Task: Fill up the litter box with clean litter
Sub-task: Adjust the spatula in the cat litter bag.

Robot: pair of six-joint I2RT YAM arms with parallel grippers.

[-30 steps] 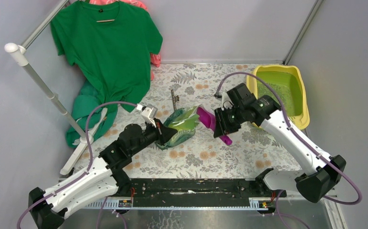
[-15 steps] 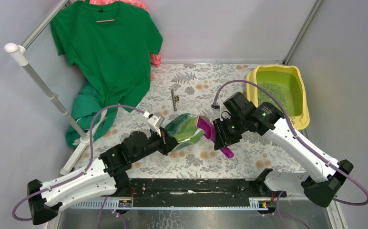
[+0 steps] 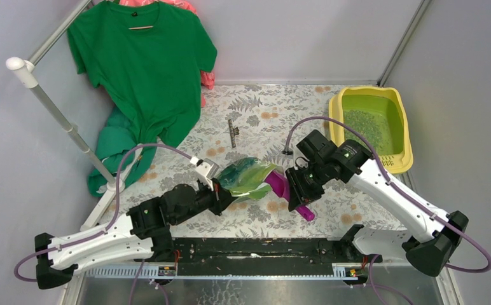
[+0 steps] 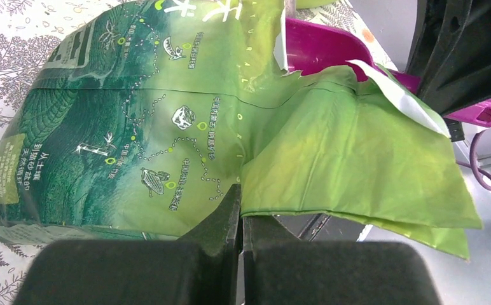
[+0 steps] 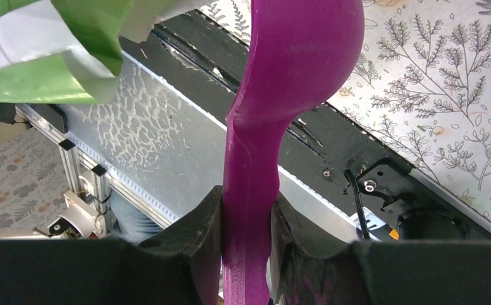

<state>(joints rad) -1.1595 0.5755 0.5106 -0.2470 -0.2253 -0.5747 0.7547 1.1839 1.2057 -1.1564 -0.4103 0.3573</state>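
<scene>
The yellow litter box (image 3: pixel 406 145) stands at the far right of the table with a thin layer of green clean litter (image 3: pixel 365 126) inside. My left gripper (image 3: pixel 221 190) is shut on the lower edge of a glossy green printed bag (image 3: pixel 246 178), lifted off the table; the bag fills the left wrist view (image 4: pixel 166 114). My right gripper (image 3: pixel 296 187) is shut on the handle of a purple scoop (image 3: pixel 280 185), whose bowl sits at the bag's open mouth. The scoop also shows in the right wrist view (image 5: pixel 281 82) and the left wrist view (image 4: pixel 322 51). No litter shows in the scoop.
A green T-shirt (image 3: pixel 144 63) hangs on a white rack (image 3: pixel 58 117) at the back left. A small dark strip (image 3: pixel 232 133) lies on the floral table cover. The black rail (image 3: pixel 262 248) runs along the near edge.
Both arms have drawn toward the near edge. The bag came nearer with the left gripper and tilted flatter. The scoop stayed at the bag's mouth.
</scene>
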